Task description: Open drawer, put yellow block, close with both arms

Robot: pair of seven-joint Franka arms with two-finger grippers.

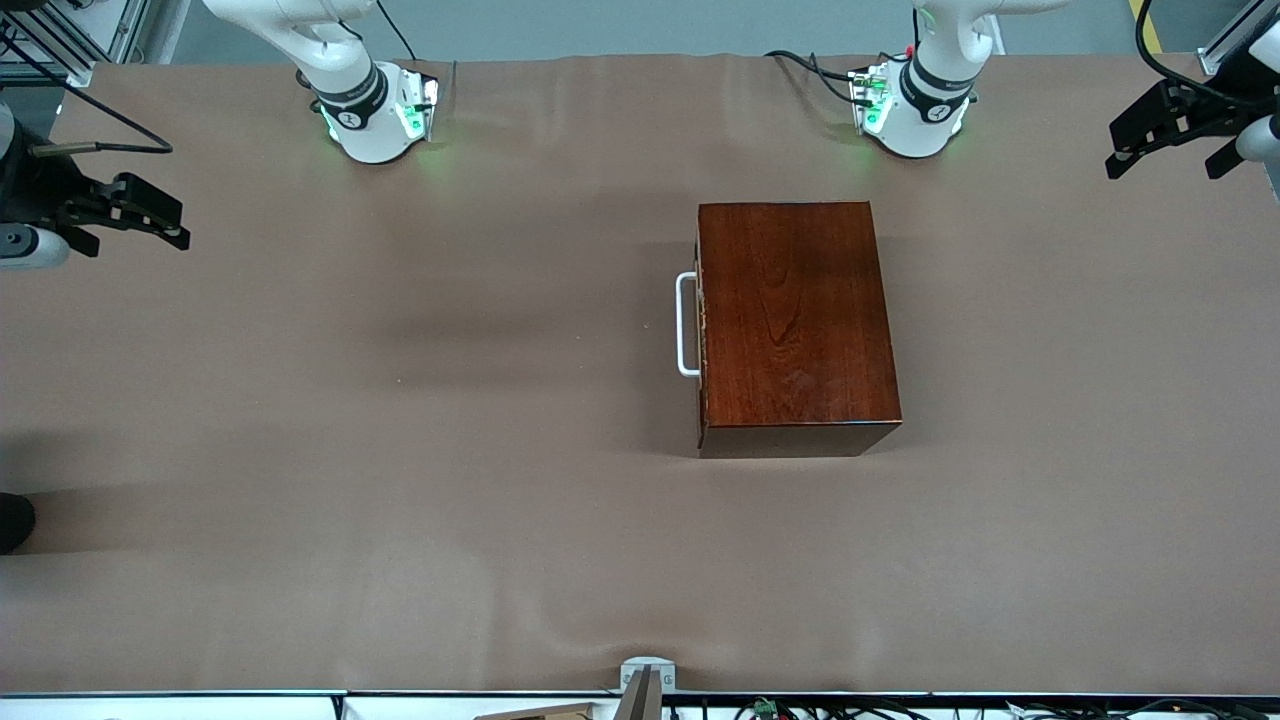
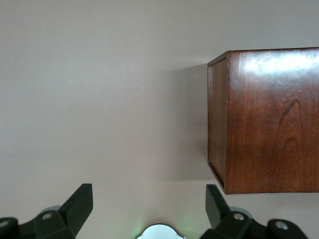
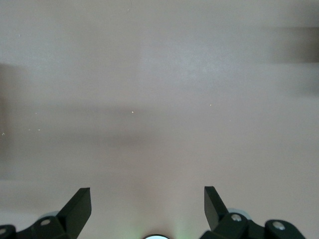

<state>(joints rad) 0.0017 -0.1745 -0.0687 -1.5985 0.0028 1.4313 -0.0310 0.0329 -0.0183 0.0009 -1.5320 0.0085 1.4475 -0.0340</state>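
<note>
My table (image 1: pixel 420 420) is covered edge to edge in a plain brown sheet, slightly rippled near the front camera's rim and along the edge where my two bases (image 1: pixel 375 125) are bolted down, green lights glowing on the cloth around them. The only loose thing resting on it is the glossy reddish-brown wooden box (image 1: pixel 795 320), toward my left arm's end, its drawer (image 1: pixel 702 330) pushed in flush, as far as I can judge from above, with the white bar handle (image 1: pixel 686 325) facing my right arm's end.
</note>
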